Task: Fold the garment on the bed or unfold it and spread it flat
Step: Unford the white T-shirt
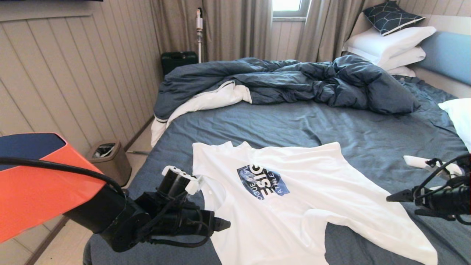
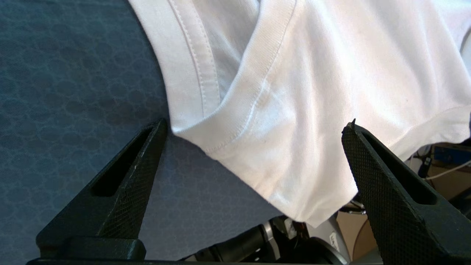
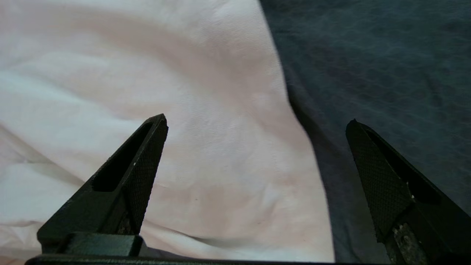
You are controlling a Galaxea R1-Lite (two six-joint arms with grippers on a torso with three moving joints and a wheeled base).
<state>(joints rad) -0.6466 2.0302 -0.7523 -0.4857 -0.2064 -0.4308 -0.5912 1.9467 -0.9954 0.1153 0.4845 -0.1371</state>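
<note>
A white T-shirt [image 1: 294,198] with a blue chest logo lies spread on the bed's dark blue-grey sheet [image 1: 331,125], its collar toward my left arm. My left gripper [image 1: 220,222] hovers at the shirt's near left edge beside the collar. In the left wrist view its jaws [image 2: 255,124] stand wide apart, with the collar and shoulder of the shirt [image 2: 312,73] lying beyond them, not clamped. My right gripper [image 1: 401,204] hangs over the shirt's right side. In the right wrist view it [image 3: 257,119] is open over the shirt's edge [image 3: 147,73] and the sheet [image 3: 386,55].
A rumpled blue duvet [image 1: 294,79] is heaped across the far half of the bed. White pillows [image 1: 390,40] lean on the light blue headboard [image 1: 447,55], and another pillow [image 1: 460,117] lies at the right edge. A waste bin [image 1: 108,158] stands on the floor at left.
</note>
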